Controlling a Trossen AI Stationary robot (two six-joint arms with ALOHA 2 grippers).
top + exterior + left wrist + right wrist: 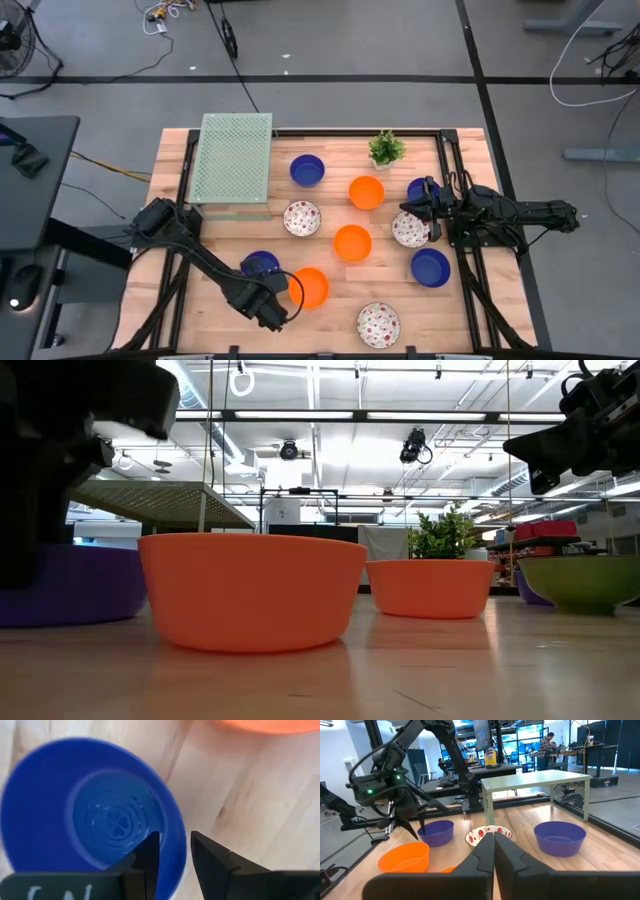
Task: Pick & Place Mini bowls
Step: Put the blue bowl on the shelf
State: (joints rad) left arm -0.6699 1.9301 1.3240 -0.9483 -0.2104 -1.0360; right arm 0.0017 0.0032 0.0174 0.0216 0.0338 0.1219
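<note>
Several mini bowls rest on their bases on the wooden table: dark blue ones (307, 169) (430, 267), orange ones (366, 192) (352, 242) (310, 287), and red-speckled white ones (301, 217) (378, 324) (410, 228). My left gripper (272, 303) (175, 852) is open over the near-left blue bowl (260, 265) (90, 810). One finger stands inside its rim and one outside. My right gripper (425, 207) (494, 845) is shut and empty. It hovers above the table between a speckled bowl and a partly hidden blue bowl (418, 187). My left gripper's fingers (150, 852) come from above, pointing down, on either side of the blue bowl's rim (179, 845). I cannot tell whether they touch it. The bowl sits flat on the table (436, 832).
A pale green perforated rack (235, 158) stands on legs at the far left of the table. A small potted plant (386, 148) is at the far edge. Black frame rails (452, 170) run along the table's sides. An orange bowl (250, 590) sits close beside the left gripper.
</note>
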